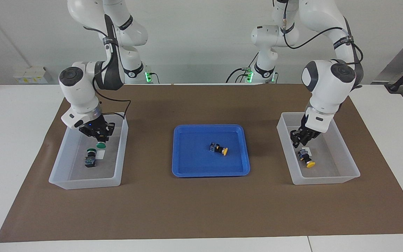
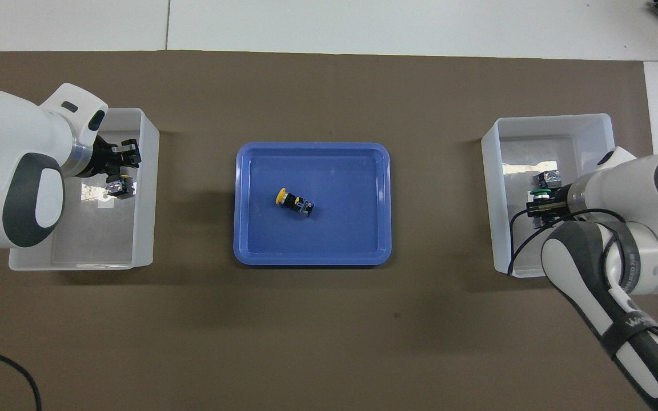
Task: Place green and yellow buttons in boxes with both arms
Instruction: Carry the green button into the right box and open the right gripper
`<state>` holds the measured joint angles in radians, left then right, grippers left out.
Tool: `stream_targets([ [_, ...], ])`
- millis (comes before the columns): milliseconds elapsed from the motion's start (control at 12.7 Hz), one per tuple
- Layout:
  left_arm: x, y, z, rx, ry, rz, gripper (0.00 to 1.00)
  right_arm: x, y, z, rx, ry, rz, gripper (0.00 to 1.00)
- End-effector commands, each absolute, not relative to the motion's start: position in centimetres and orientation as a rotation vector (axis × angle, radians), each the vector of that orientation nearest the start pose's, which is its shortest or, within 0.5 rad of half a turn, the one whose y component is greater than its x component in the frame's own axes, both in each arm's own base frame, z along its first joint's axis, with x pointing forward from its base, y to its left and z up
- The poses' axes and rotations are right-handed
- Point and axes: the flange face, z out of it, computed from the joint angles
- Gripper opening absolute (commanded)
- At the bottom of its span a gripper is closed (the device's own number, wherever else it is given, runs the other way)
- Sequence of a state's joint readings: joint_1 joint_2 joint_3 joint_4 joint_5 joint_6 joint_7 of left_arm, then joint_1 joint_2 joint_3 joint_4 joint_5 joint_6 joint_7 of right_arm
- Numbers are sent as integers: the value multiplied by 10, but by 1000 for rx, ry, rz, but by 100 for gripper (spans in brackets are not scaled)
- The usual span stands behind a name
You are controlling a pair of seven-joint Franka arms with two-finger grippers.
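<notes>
While my right gripper (image 1: 100, 137) pinches a green-capped push-button switch (image 1: 101, 144) cap-down over the translucent white plastic bin (image 1: 122, 154) at its end of the table, where another green-capped switch (image 1: 90, 158) already lies by a small white label (image 1: 100, 154) too small to read, my left gripper (image 1: 298, 139) hangs over the matching bin (image 1: 348, 159) just above a yellow-capped switch (image 1: 306, 158) lying in it, and its jaws stand part open. The next pick looks to be the last yellow-capped switch (image 1: 218, 148) near the middle of the shallow blue tray (image 1: 187, 168), long axis slanting across it, about equally near both arms
</notes>
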<state>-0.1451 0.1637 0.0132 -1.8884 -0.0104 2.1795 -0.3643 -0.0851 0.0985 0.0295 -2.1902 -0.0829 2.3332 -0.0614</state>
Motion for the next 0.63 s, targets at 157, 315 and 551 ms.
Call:
stream_targets([
  [157,601,-118,436,-3152,-545,-203,40,547,-35,317,-3178,-121,-62,9],
  [315,596,-141,435,-3154,-629,-238,40,543,-35,306,-3176,-123,-79,30],
  [551,589,-168,431,-3148,-750,-259,40,546,-35,308,-3177,-104,-84,90],
])
